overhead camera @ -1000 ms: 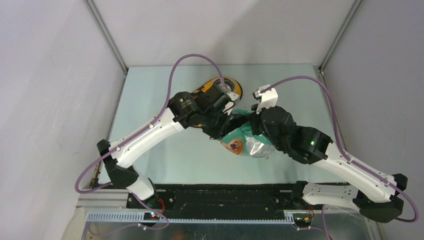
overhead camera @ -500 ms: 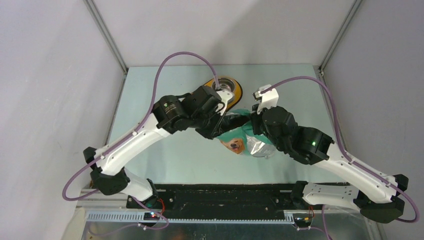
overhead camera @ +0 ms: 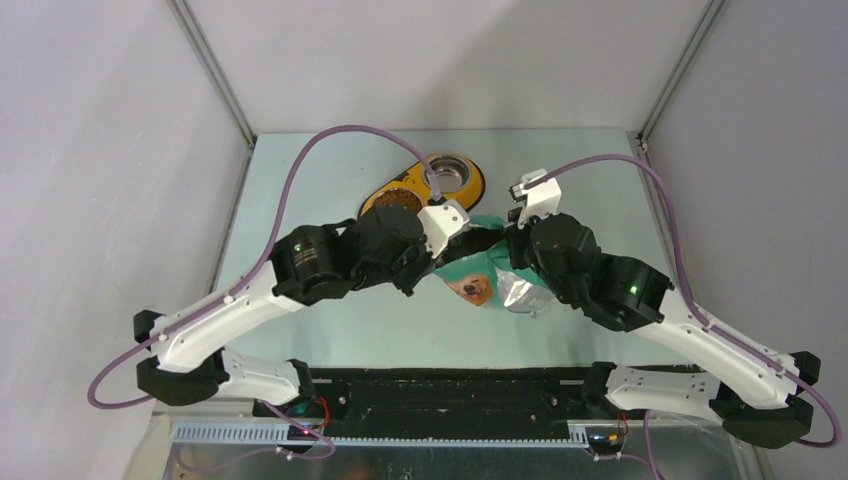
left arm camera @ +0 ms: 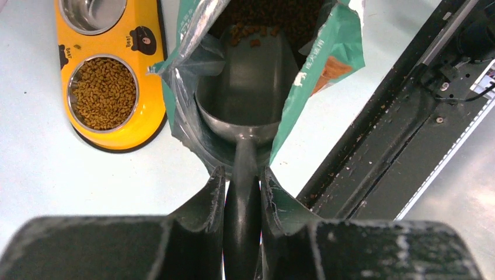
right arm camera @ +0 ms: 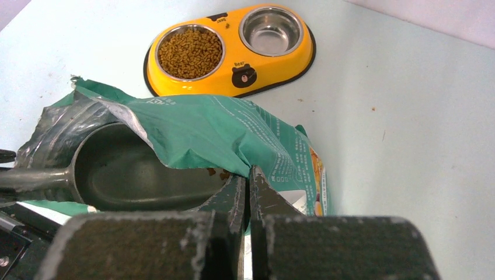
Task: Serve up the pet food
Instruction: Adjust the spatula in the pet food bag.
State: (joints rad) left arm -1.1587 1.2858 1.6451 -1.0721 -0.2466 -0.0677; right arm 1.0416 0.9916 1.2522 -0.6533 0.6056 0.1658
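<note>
The left claw is clamped on the scoop handle, scoop mouth inside the bag; the right claw pinches the bag rim. The pet food lies deeper in the bag and in the feeder. Advised: drive deeper, lift level.

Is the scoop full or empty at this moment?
Almost empty: the scoop shows bare metal inside the bag, only a few kibble pieces at its tip.
</note>
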